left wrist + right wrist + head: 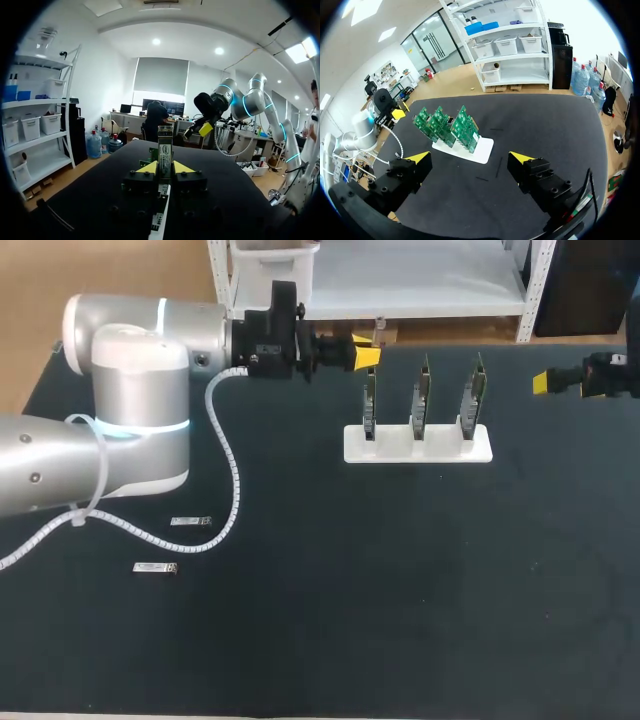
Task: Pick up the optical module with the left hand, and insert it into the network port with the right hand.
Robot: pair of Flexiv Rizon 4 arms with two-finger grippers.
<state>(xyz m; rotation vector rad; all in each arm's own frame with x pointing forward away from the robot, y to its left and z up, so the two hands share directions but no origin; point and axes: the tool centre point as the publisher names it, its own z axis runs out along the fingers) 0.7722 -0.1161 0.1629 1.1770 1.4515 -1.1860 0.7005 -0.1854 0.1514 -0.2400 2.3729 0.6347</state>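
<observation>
Far left of the head view: left arm [120, 390], one, silver and bulky, entering from the left side, with one white spiral cable [236, 490] hanging off it in a loop over the dark counter [400, 590].

Under that loop, two optical modules, small, silvery, lying flat on the counter: upper module [190, 521] just beside the cable, lower module [155, 567] nearer the front edge, the pair near each other but apart. Neither one grasped or touched; both well apart from either hand.

Next, left hand [366, 352], held level above the counter, pointing toward the row of boards. Closed: in the left wrist view two yellow fingertips [148, 168] set a narrow gap apart, with an optical module gripped upright between them.

Then one white stand [418, 445], long and low, carrying three green circuit boards on edge, upright, evenly spaced: leftmost, middle board [421, 400], rightmost board [472, 398]. Network ports too small to make out.

Far right, right hand [549, 383], only partly inside the head view, well apart from the stand. Released: in the right wrist view two fingers [520, 159] spread wide, gripping nothing, with bare counter below and, further ahead, the stand with its three boards.
</observation>
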